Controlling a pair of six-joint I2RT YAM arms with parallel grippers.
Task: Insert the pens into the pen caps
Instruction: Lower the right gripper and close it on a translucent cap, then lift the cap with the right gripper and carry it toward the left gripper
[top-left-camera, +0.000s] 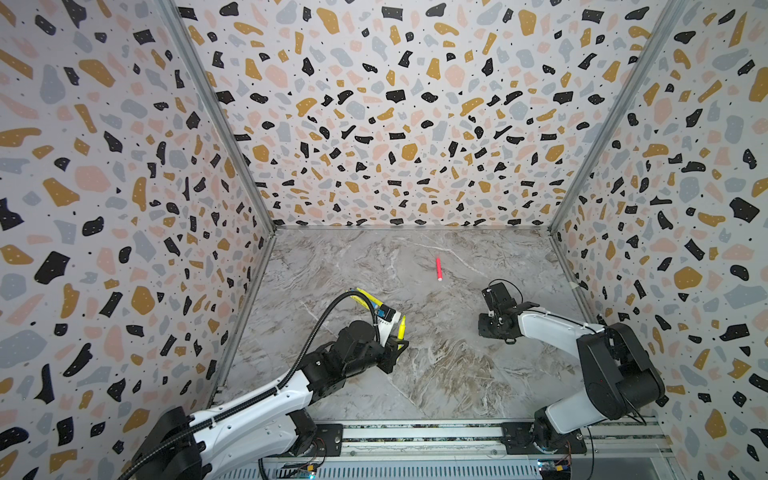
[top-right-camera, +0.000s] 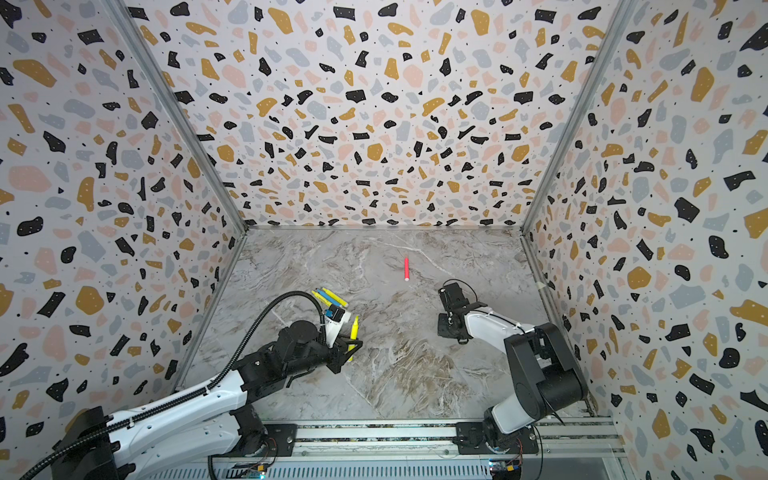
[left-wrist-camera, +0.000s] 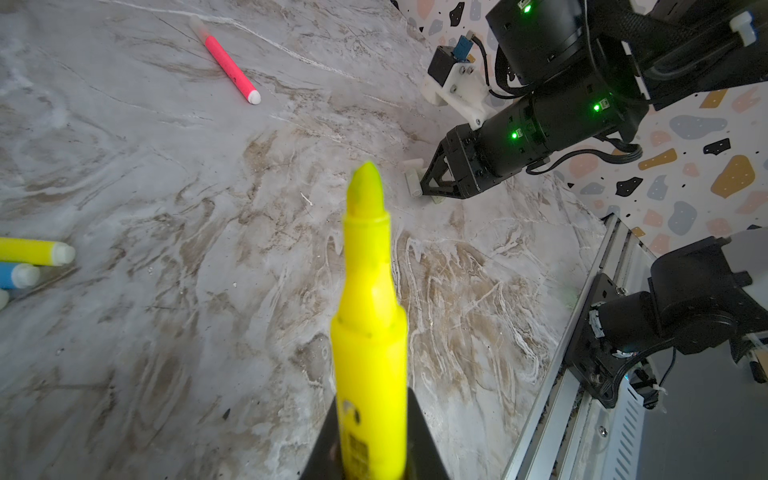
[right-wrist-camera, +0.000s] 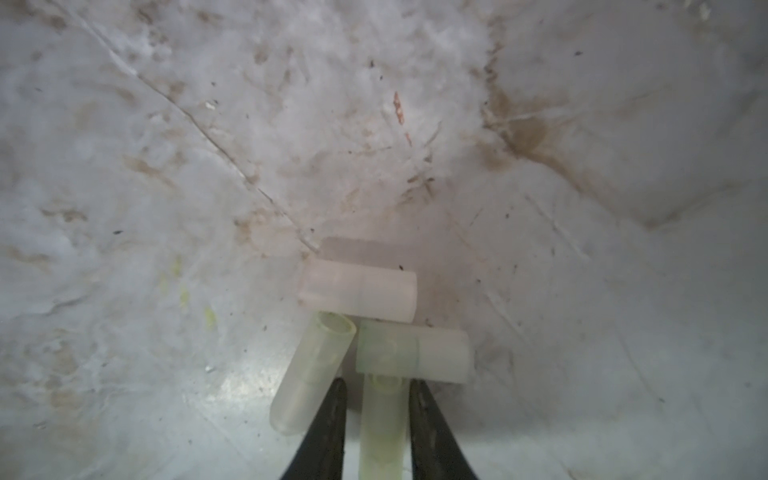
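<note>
My left gripper (left-wrist-camera: 372, 401) is shut on a yellow pen (left-wrist-camera: 368, 291), whose bare pointed tip faces away from the wrist; both top views show this pen (top-left-camera: 401, 328) (top-right-camera: 354, 332) held above the table at the left. My right gripper (right-wrist-camera: 376, 384) is down at the table, closing on a translucent pen cap (right-wrist-camera: 382, 419). Three more caps (right-wrist-camera: 357, 295) (right-wrist-camera: 411, 355) (right-wrist-camera: 311, 374) lie touching just ahead of it. A pink-red pen (top-left-camera: 438, 269) (left-wrist-camera: 228, 68) lies further back. A second yellow pen (top-right-camera: 331, 296) (left-wrist-camera: 35, 251) and a blue pen (top-right-camera: 320, 296) (left-wrist-camera: 16, 275) lie side by side behind the left gripper.
Patterned walls close in the marble table (top-left-camera: 436, 374) on the left, back and right. A metal rail (top-left-camera: 415, 432) carrying both arm bases runs along the front edge. The right arm's wrist (left-wrist-camera: 540, 124) hangs over the caps.
</note>
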